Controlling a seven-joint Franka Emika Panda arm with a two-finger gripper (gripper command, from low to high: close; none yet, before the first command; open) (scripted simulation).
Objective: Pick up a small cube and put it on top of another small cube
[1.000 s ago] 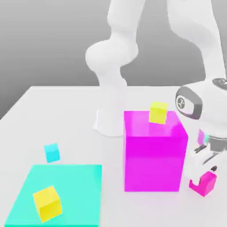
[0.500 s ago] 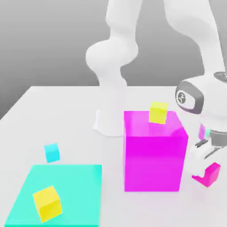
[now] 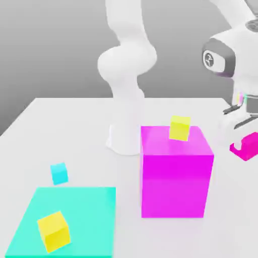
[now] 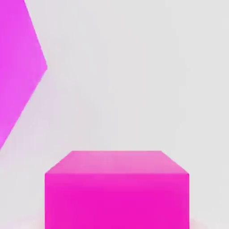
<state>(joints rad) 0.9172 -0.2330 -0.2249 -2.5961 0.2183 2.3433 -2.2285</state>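
The small magenta cube (image 3: 245,146) hangs in the air at the exterior view's right, level with the top of the large magenta block (image 3: 175,174). My gripper (image 3: 242,135) is shut on it from above. Close up in the hand view, the same small cube (image 4: 117,190) fills the foreground, with the table far below it. A small yellow cube (image 3: 180,128) rests on top of the large block. Another small yellow cube (image 3: 53,231) lies on the cyan mat (image 3: 75,211).
A small cyan cube (image 3: 59,173) sits on the white table (image 3: 75,131) behind the mat. My arm's base (image 3: 123,133) stands just behind the large block. One face of the large magenta block (image 4: 18,67) shows beside the held cube in the hand view.
My gripper closed on the small magenta cube at table level, then lifted it up to about the height of the large block's top. Nothing else moved.
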